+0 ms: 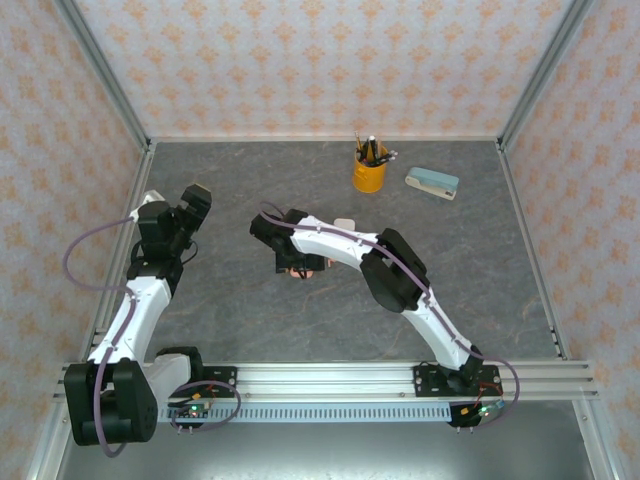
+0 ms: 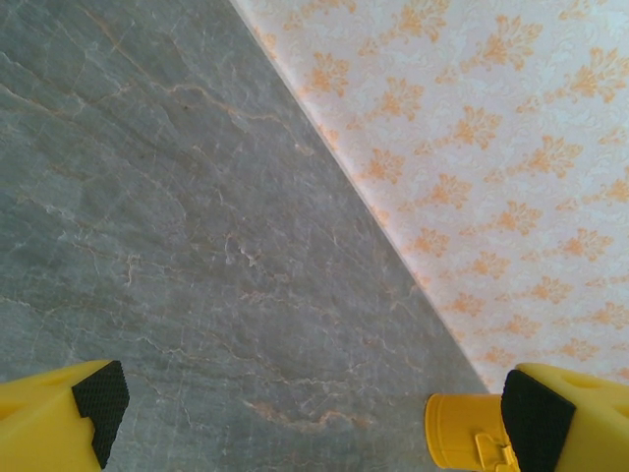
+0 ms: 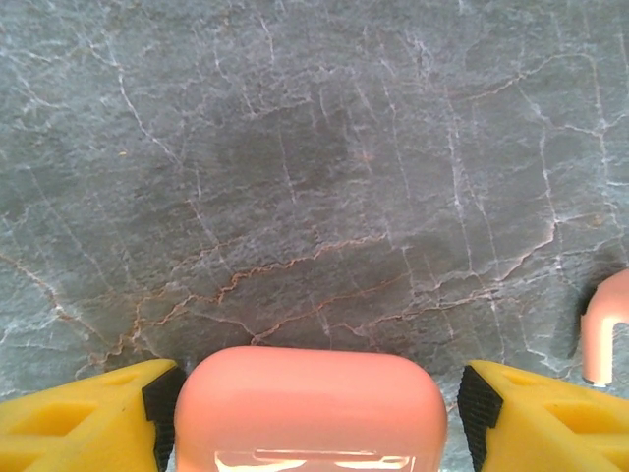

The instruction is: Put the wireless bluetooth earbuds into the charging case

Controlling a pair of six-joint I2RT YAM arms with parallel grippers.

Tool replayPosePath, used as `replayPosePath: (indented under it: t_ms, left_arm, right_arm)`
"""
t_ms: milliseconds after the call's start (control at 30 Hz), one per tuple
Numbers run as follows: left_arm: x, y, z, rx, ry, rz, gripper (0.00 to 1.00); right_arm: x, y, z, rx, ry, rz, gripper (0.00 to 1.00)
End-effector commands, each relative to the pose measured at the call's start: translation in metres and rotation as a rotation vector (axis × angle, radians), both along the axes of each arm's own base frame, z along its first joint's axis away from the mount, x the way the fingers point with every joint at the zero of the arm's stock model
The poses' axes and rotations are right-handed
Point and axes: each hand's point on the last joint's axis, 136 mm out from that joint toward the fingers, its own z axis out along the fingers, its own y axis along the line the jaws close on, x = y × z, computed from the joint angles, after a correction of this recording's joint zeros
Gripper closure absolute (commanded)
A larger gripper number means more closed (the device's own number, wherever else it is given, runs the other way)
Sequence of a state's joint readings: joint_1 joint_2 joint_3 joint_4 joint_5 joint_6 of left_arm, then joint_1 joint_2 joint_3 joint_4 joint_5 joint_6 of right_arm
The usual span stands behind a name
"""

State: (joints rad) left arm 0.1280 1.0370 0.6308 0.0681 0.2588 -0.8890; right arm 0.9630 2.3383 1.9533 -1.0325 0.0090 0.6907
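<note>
- Because the bottom of the right wrist view cuts it off, only the rounded top of the salmon-pink case [image 3: 310,388] shows. Whether its lid is up or down, and what lies inside, cannot be told.
- The right gripper [image 3: 316,418] straddles this case with its jaws parted. A black pad sits just beside each flank, and a sliver of table shows between the case and the right-hand pad [image 3: 470,403].
- A salmon-pink earbud [image 3: 603,339] lies on the grey marbled table [image 3: 295,147] to the right of the case and apart from it. It is partly cropped by the frame's edge.
- From above, the right arm hides most of the case, leaving only a rim of pink beneath the gripper. A small pale-pink thing [image 1: 343,224] beside the forearm is too small to identify.
- The left gripper [image 2: 314,408] hangs over bare table toward the left side, its jaws spread wide.
- A yellow cup [image 1: 368,176] near the back wall holds several pens [image 1: 372,150]. In the left wrist view the cup is cropped at the bottom edge.
- A pale blue-and-white oblong thing [image 1: 432,182] lies to the right of the cup, apart from it. What it is cannot be made out.
</note>
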Motion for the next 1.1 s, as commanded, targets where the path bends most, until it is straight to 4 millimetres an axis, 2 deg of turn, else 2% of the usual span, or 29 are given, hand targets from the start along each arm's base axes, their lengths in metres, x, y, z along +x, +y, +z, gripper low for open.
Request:
replayPosePath:
  t_ms: [0,367,633,800,967,1067]
  left_arm:
    - [-0.005,-0.007,-0.017,0.015,0.053,-0.036,0.00]
    - [-0.010,-0.009,-0.035,0.030,0.112,-0.047,0.00]
    - [-0.022,-0.007,-0.033,0.157,0.232,-0.010,0.02]
    - [-0.033,-0.007,-0.036,0.171,0.220,0.008,0.05]
    - [-0.034,-0.013,-0.044,0.157,0.204,-0.022,0.06]
    - [-0.034,-0.017,-0.049,0.144,0.199,-0.044,0.05]
  right_arm:
    - [-0.012,-0.005,-0.012,-0.040,0.063,-0.015,0.24]
    - [-0.016,0.000,-0.023,-0.022,0.094,-0.058,0.29]
    - [-0.020,-0.003,-0.029,0.001,0.132,-0.121,0.29]
    - [-0.022,-0.003,-0.030,0.013,0.148,-0.148,0.28]
    - [-0.023,-0.002,-0.030,0.020,0.155,-0.157,0.28]
    - [-0.023,-0.002,-0.031,0.024,0.152,-0.156,0.31]
